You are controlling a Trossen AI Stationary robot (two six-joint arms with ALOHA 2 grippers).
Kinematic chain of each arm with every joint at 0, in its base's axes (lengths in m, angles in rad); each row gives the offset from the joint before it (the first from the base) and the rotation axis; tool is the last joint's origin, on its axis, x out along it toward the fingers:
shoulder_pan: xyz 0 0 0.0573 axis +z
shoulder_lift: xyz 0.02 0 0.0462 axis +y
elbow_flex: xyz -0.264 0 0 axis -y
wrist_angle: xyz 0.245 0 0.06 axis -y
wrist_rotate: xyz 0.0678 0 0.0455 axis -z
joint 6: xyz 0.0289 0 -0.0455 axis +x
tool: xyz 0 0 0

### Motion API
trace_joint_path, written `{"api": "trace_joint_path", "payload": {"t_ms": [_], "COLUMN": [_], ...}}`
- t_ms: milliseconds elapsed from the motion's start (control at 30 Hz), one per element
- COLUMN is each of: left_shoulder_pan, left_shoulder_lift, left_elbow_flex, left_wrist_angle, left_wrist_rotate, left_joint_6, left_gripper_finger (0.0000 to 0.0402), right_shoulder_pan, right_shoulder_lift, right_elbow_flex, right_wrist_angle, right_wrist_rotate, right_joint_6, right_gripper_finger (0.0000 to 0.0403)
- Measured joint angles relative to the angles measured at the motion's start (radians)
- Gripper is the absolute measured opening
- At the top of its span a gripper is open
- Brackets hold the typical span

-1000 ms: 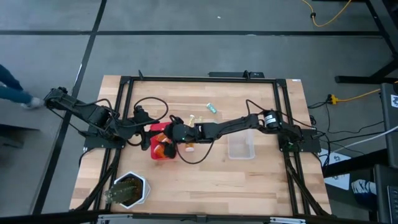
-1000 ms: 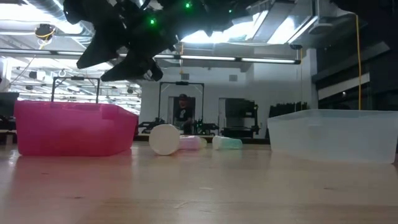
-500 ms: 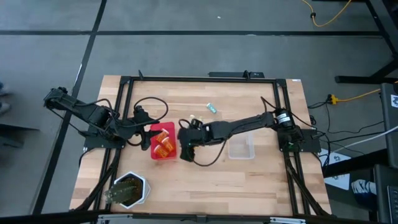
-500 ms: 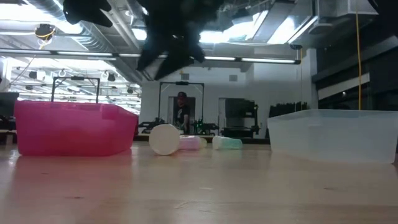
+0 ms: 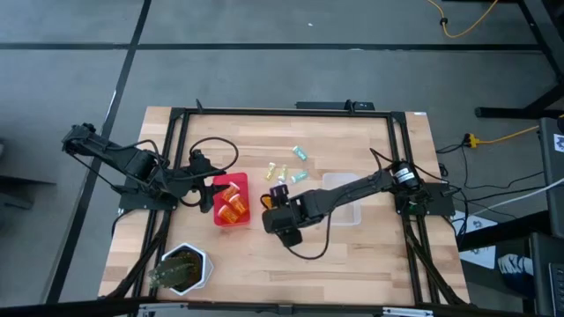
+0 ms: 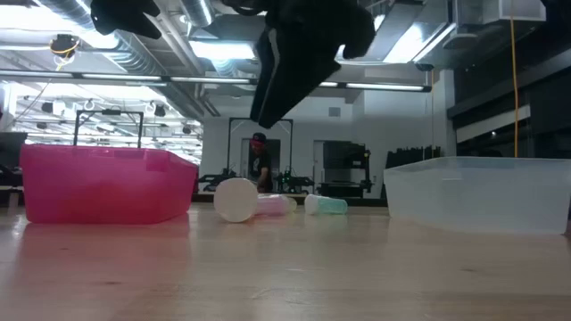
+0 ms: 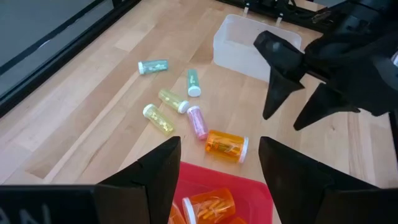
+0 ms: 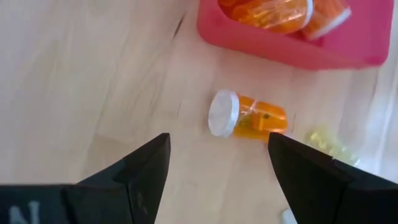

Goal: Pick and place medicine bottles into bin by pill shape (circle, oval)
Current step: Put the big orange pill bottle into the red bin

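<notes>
A translucent orange bottle with a white cap point(image 8: 249, 118) lies on its side on the table, just right of the pink bin point(image 5: 218, 204). The bin holds three more orange bottles point(image 5: 232, 202). Several small teal, pink and yellow-green vials point(image 7: 177, 102) lie on the table beyond it. My right gripper point(image 5: 275, 211) is open and empty, hovering above the table a little to the near right of the lying orange bottle. My left gripper point(image 7: 217, 186) is open and empty at the bin's left side.
A clear plastic bin point(image 5: 344, 198) stands right of the vials, under my right arm. A white hexagonal pot with dark contents point(image 5: 183, 269) stands at the near left corner. Black frame rails point(image 5: 176, 150) run along the table's sides. A person point(image 6: 259, 165) stands far behind.
My right gripper has gone from over the pink bin toward the table's right and near edge, and now stands clear of the bin. The three orange bottles in the bin have come into clearer view. The lying orange bottle and the small vials have stayed in place.
</notes>
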Motion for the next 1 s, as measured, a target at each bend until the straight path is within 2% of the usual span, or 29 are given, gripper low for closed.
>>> {"api": "trace_joint_path", "payload": {"t_ms": [367,633,833,1000], "left_shoulder_pan": [0.0,0.0,0.0,0.0], "left_shoulder_lift": [0.0,0.0,0.0,0.0], "left_elbow_flex": [0.0,0.0,0.0,0.0], "left_wrist_angle": [0.0,0.0,0.0,0.0], "left_wrist_rotate": [0.0,0.0,0.0,-0.001], "left_joint_6": [0.0,0.004,0.005,0.005], "left_gripper_finger": [0.0212,0.0212,0.0212,0.0212], "right_shoulder_pan": [-0.077,-0.154,-0.182,-0.182], "right_shoulder_lift": [0.023,0.068,0.084,0.097], "right_elbow_flex": [0.0,0.0,-0.001,-0.001], "right_wrist_angle": [0.024,0.064,0.066,0.149], "right_wrist_rotate": [-0.007,-0.015,-0.152,-0.22], "right_joint_6": [-0.331,-0.425,-0.612,-0.702], "right_gripper_finger": [0.0272,0.0272,0.0272,0.0272]}}
